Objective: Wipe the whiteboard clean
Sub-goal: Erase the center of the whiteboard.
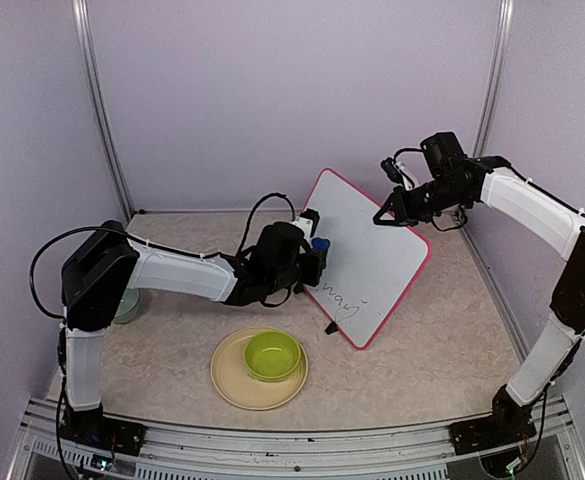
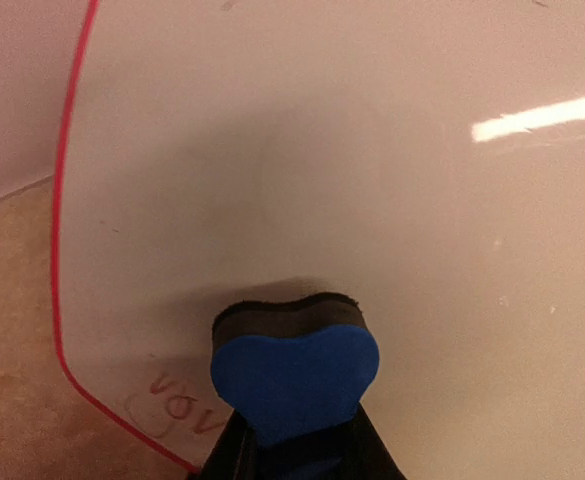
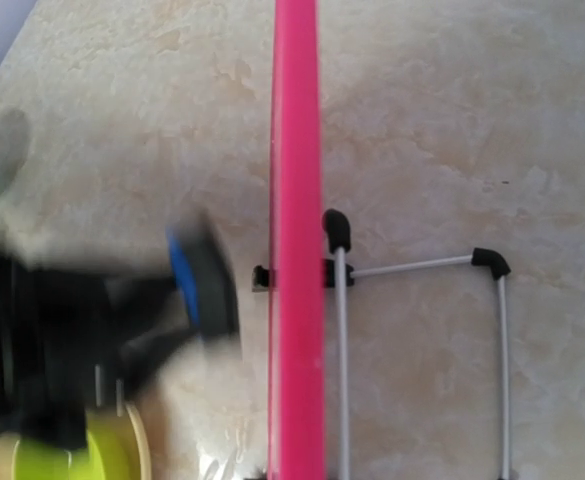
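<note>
whiteboard (image 1: pixel 372 250) edge at right jaws

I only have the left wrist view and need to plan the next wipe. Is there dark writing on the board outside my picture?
Observer: Yes. The top view shows a dark handwritten word near the lower edge of the pink-framed white whiteboard. It is lower down the board than the blue foam eraser held in the left pincer.
Operator: Is anything steadying the board?
Observer: The right pincer is at the board's upper right edge. I cannot tell whether it clamps the frame.
</note>
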Robot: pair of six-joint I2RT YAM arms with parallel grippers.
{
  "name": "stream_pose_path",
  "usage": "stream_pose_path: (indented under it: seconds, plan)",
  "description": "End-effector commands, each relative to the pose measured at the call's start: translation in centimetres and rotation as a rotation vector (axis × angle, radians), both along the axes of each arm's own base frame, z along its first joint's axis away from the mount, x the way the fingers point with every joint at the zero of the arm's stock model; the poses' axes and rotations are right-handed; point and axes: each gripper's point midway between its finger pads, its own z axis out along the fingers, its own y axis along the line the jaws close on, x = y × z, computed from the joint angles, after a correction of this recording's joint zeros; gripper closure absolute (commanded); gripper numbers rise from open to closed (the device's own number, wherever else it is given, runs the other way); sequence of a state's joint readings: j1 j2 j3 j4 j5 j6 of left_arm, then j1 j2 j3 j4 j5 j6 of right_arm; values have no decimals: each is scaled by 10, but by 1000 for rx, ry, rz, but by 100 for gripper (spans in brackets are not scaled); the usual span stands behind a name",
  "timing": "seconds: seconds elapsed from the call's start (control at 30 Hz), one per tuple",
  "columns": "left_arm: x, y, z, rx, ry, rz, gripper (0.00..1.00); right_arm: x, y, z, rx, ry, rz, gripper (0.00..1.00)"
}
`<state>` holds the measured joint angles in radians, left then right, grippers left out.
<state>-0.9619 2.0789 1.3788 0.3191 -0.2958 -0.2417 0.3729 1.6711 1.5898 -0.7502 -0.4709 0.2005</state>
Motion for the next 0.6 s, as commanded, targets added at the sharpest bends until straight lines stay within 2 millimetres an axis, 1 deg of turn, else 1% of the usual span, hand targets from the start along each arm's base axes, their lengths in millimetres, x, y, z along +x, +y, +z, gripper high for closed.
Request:
stream_pose_path:
  seconds: [0.0,0.07,0.1,0.2,0.23,0.43,0.53,0.57]
  plan:
    - [40,31,16,-26,3,80,98,-9,-2,-36,-122,25,41,100]
    - [47,31,7,-23,21,70,98,-9,-2,-35,-122,23,42,100]
    - [48,28,3,-23,26,56,98,-9,-2,-36,-123,25,42,100]
    - [43,10,-9,-31,51,-1,98,-9,-2,-37,-124,25,43,100]
    - [37,3,-13,-31,55,-24,98,-9,-2,-37,-125,26,42,100]
    - [0,-44,-14,-4,17,-140,98,-9,-2,-37,-128,25,41,100]
    - [-24,-62,-14,21,-12,-184,98,-9,-3,-36,-129,22,40,100]
    - [-36,-69,-15,30,-20,-203,98,-10,-2,-35,-129,21,41,100]
